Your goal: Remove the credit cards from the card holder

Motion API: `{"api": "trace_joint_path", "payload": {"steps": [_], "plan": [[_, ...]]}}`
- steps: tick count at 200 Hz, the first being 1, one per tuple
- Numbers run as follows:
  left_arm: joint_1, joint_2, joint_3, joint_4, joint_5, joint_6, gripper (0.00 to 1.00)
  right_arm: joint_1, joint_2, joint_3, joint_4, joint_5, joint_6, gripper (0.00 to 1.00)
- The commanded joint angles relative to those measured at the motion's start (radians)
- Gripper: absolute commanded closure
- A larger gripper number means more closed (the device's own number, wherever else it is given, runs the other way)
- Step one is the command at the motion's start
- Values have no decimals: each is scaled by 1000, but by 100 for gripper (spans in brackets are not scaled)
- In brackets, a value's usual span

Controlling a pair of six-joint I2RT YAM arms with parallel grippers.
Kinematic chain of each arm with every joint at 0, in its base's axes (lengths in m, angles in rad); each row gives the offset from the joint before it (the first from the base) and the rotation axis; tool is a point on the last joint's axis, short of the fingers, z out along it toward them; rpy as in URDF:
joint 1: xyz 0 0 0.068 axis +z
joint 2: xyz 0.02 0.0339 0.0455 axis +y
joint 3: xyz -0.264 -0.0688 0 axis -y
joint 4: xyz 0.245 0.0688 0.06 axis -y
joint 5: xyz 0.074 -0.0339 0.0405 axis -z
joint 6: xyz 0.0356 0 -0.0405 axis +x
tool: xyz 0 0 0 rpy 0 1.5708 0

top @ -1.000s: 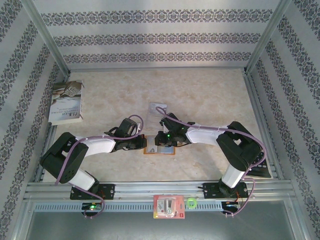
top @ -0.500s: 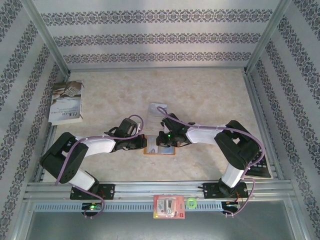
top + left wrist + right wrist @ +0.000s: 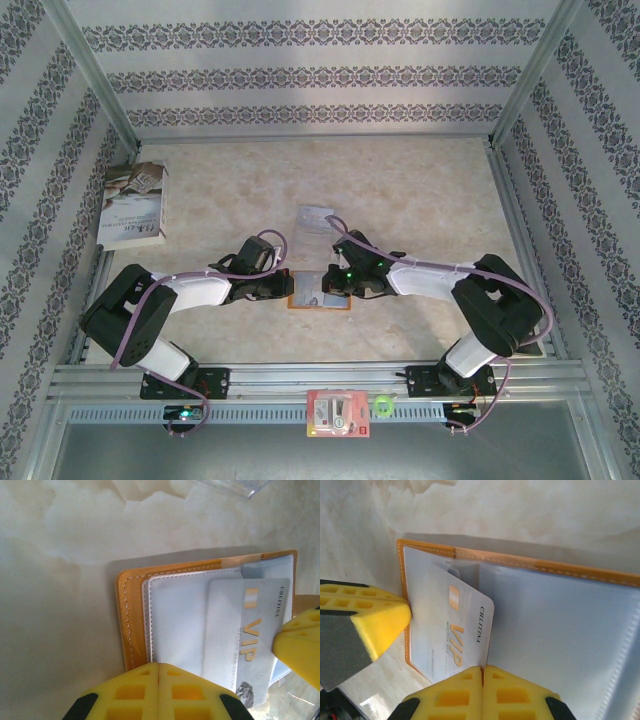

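The card holder (image 3: 335,301) lies open on the table between my two grippers, orange-rimmed with pale blue-grey pockets (image 3: 175,610) (image 3: 560,630). One credit card (image 3: 250,630), whitish with gold VIP lettering, sticks out of its pocket at a tilt (image 3: 452,630). My right gripper (image 3: 482,669) (image 3: 326,286) is shut, and the card's lower corner runs into the seam between its yellow fingers. My left gripper (image 3: 159,666) (image 3: 288,288) is shut with its tips resting on the holder's orange rim, nothing between them. Its yellow finger (image 3: 370,617) touches that rim.
A book (image 3: 133,205) lies at the far left by the wall. A clear plastic tray (image 3: 318,217) sits just behind the holder. A red-and-white packet (image 3: 338,414) and a green ring (image 3: 383,405) rest on the near rail.
My right gripper has closed its jaws and its arm has swung outward to the right, the gripper shifting slightly right. The left arm has not moved.
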Motion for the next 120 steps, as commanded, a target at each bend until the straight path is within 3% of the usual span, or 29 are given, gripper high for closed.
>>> {"api": "trace_joint_path", "payload": {"steps": [1,53,120], "plan": [[-7,13,-7,-54,-20,9,99,-9,-52,-7,-98,69,-10,100],[-7,7,-8,-45,-18,9,98,20,-107,72,-272,171,-43,100],[-7,-1,-9,-27,-5,10,98,105,-4,219,-393,282,-73,100]]}}
